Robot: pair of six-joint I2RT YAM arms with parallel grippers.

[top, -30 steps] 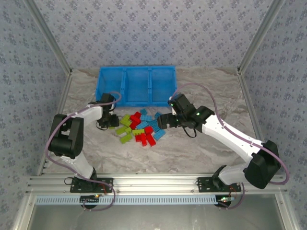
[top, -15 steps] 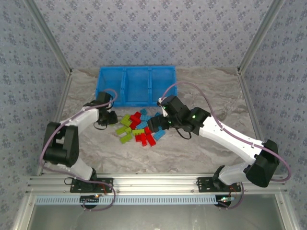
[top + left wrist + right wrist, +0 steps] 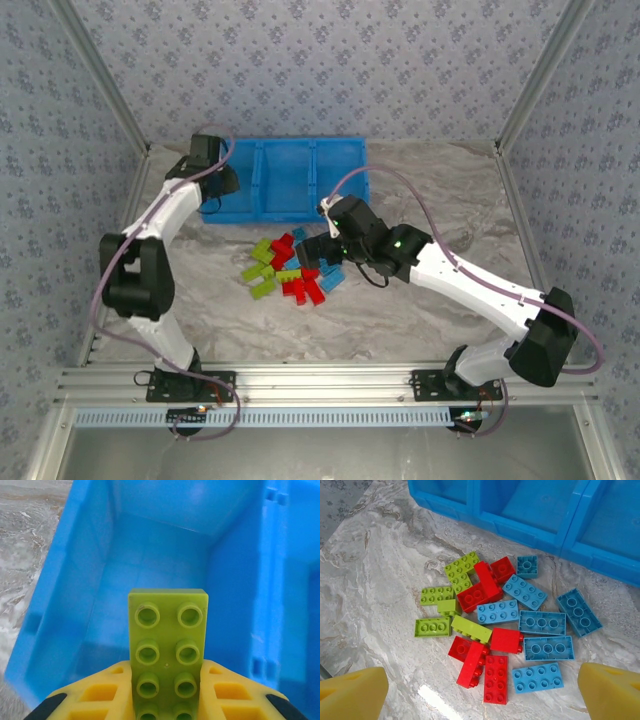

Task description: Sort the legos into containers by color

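A marbled bench [image 3: 440, 175] is sitting between patterned walls [image 3: 300, 60]. The left end effector [image 3: 167, 695] is clamping a lime lego [image 3: 167, 625] over the leftmost container [image 3: 65, 580]; the right end effector [image 3: 482, 690] is gaping above loose legos [image 3: 497, 611].

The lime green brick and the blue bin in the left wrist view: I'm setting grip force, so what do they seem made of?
The lime green brick looks like hard moulded plastic, smooth with slight sheen; crisp studs and sharp edges suggest it. The blue bin is probably moulded plastic too, smooth, faintly glossy, with soft highlights on its walls.
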